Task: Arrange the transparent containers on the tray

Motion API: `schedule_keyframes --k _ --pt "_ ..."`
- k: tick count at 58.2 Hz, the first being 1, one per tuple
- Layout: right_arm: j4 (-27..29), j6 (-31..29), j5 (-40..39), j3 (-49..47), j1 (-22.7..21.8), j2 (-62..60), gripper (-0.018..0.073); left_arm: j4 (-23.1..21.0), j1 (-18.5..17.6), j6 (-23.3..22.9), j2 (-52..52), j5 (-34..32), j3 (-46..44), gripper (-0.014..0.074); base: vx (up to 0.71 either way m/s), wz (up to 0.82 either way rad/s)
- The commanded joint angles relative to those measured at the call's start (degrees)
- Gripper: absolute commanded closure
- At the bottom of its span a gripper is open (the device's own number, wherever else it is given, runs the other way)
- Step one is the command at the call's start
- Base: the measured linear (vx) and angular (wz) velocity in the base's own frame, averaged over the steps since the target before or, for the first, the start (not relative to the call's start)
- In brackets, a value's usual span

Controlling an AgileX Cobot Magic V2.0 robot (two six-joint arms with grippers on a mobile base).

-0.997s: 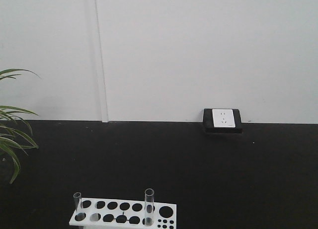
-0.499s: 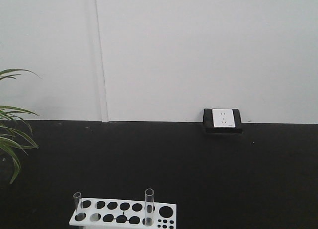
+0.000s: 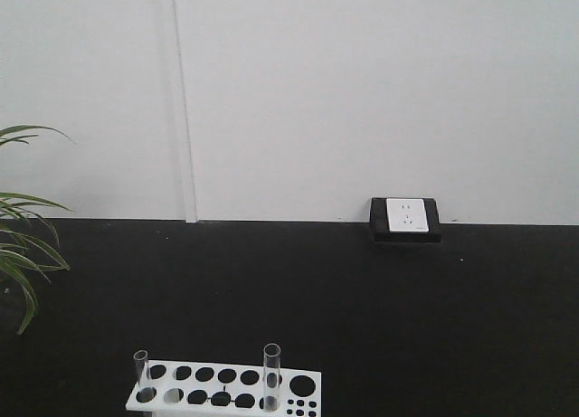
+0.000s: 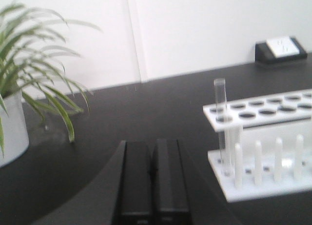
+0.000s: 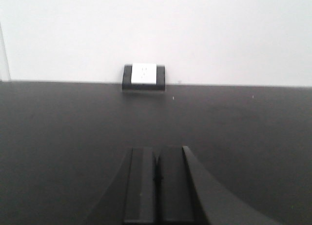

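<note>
The tube rack (image 3: 222, 388) stands on the bench (image 3: 407, 326), with the left test tube (image 3: 142, 374) in its end hole and the right test tube (image 3: 271, 376) further along. A potted plant (image 3: 23, 254) stands far left, and a power socket (image 3: 405, 216) sits behind, to the right.

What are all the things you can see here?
test tubes: two, clear, standing upright in the rack, one at its left end and one toward the right
rack: one, white with round holes, near edge of the table
plant: one, green leaves in a pale pot, far left
socket: one, white in a black frame, at the foot of the wall
table: one, black
wall: white, behind
left fingers: black, closed together, empty
right fingers: black, closed together, empty
</note>
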Motion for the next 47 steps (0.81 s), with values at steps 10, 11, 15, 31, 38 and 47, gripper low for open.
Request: schedule_keyframes --k 10,11,15,31,38,47 --pt "2.50 1.98 -11.71 -2.67 -0.41 0.52 0.0571 -0.17 0.10 -1.22 -0.78 -18.39 0.77 0.0604 0.00 0.00" --pt "2.61 1.87 -11.37 -3.38 -0.41 0.71 0.0571 -0.17 0.10 -1.22 -0.78 -19.62 0.21 0.0604 0.00 0.00" --pt "2.61 1.81 -9.29 -7.27 -0.41 2.06 0.0571 -0.17 0.10 -1.22 -0.78 -19.78 -2.86 0.0603 0.00 0.00" --pt "2.61 1.63 0.95 -26.41 -0.41 15.58 0.0571 0.08 0.10 0.43 7.61 -6.04 -24.72 0.0603 0.00 0.00" --pt "2.61 1.63 1.84 -32.10 -0.41 22.23 0.0571 0.08 0.10 2.01 14.54 -4.06 -31.27 0.0603 0.00 0.00" --pt "2.61 1.63 1.48 -33.70 -0.41 28.49 0.0571 -0.03 0.10 2.01 21.66 -4.89 -32.56 0.0603 0.00 0.00"
